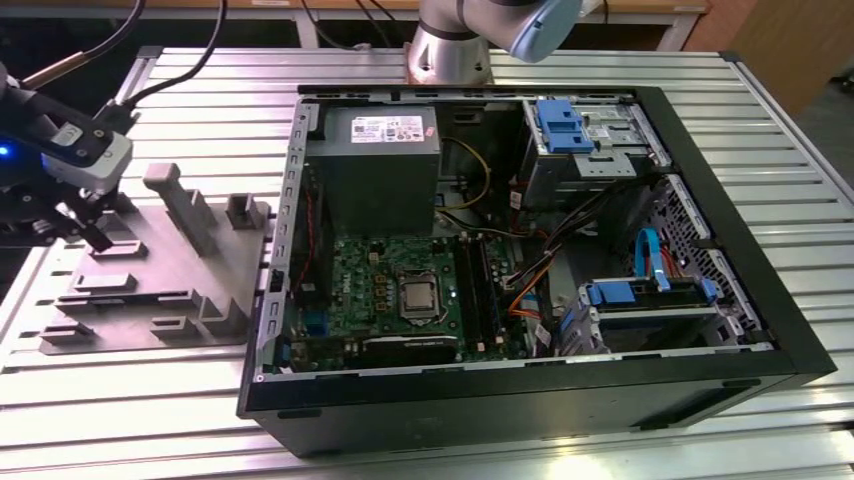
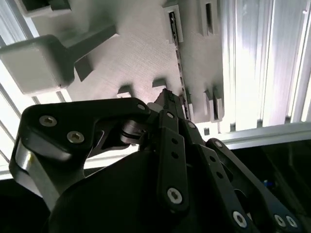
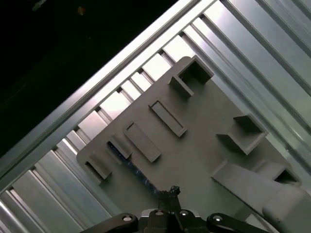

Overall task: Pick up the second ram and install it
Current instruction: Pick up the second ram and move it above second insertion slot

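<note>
Workbench of ribbed metal slats (image 1: 134,400) carried an open black computer case (image 1: 534,385) in the exterior view. Its motherboard (image 1: 387,265) faced up, with a grey power-supply box (image 1: 378,170) and long black slot rails (image 1: 477,295) inside. Towards the exterior view's left, well apart from those rails, lay a grey fixture plate (image 1: 160,275) with raised blocks (image 1: 180,205). The gripper (image 1: 96,238) hung over that plate, its tips in the air above the blocks.

In the second wrist view, the gripper (image 2: 167,99) had its black fingers (image 2: 170,141) drawn in narrow. Their tips were above the second ram (image 2: 177,53), a thin strip that stood on its long edge in the fixture plate (image 2: 131,53) between small blocks (image 2: 214,104).

In the first wrist view, the second ram (image 3: 130,166) showed as a blue-green line across the fixture plate (image 3: 194,145). It ran from one of the blocks (image 3: 119,145) to the gripper (image 3: 170,191), whose tips appeared closed above the strip's upper edge.

Judged from this, the strip should be light and stiff, but thin and fragile. It could crack if bent, and its chips and contact edge are best left untouched. A hold across the flat faces at the upper edge, near mid-length, should keep it level.
</note>
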